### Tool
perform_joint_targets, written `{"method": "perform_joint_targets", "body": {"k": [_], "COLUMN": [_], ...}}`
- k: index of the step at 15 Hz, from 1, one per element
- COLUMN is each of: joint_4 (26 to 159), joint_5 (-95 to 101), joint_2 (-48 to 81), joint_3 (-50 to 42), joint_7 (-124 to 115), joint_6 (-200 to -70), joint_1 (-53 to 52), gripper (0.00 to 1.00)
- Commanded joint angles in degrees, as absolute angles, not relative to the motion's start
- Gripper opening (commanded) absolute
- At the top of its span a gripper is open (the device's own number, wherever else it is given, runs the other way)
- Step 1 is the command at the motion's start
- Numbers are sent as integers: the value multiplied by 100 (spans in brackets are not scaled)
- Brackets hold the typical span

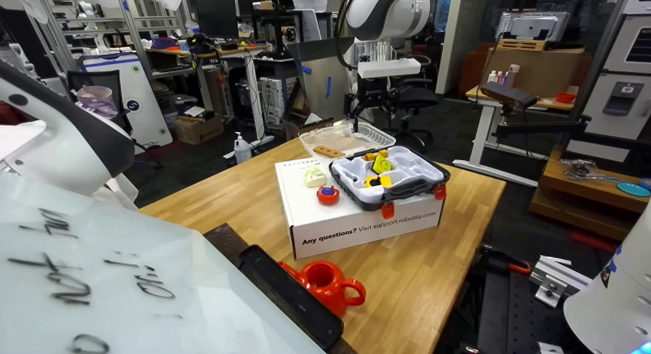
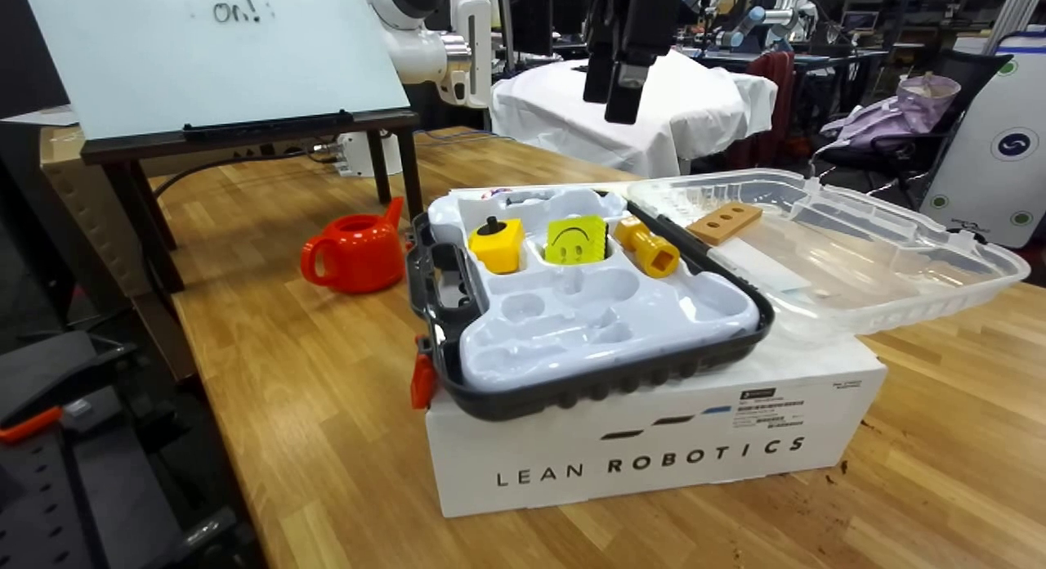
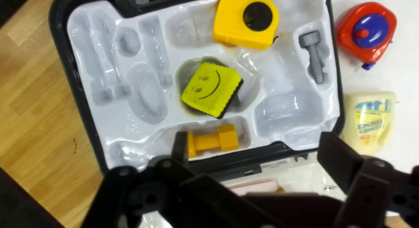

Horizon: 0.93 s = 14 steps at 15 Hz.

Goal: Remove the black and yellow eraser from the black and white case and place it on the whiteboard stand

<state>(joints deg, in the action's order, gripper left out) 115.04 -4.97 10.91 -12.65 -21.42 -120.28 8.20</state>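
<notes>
Free room above eraser (image 3: 211, 89), obstacles either side: yellow tape measure (image 3: 243, 23), yellow bolt (image 3: 212, 141)

Wht. box (image 2: 654, 446): on desk (image 2: 351, 438). Red teapot (image 2: 359, 254): same desk. Red/blue obj. (image 3: 366, 29) nr. cleanser btl. (image 3: 370, 121), both atop box.

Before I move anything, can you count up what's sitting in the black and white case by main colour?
Yellow: 3 (black and yellow eraser, tape measure, yellow bolt)
Grey: 1 (grey bolt)
Total in the black and white case: 4
</notes>
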Motion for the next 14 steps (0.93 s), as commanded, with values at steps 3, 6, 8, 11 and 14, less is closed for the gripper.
{"method": "perform_joint_targets", "body": {"k": [3, 6, 8, 11, 14], "joint_4": [11496, 11496, 11516, 11629, 11841], "joint_5": [-487, -487, -522, -586, -662], "joint_2": [1091, 1091, 1092, 1079, 1037], "joint_3": [-1240, -1241, -1245, -1269, -1317], "joint_7": [-2354, -2377, -2415, -2477, -2571], "joint_6": [-12017, -12017, -12034, -12029, -12005], "joint_1": [862, 860, 866, 895, 953], "gripper": [100, 100, 100, 100, 100]}}
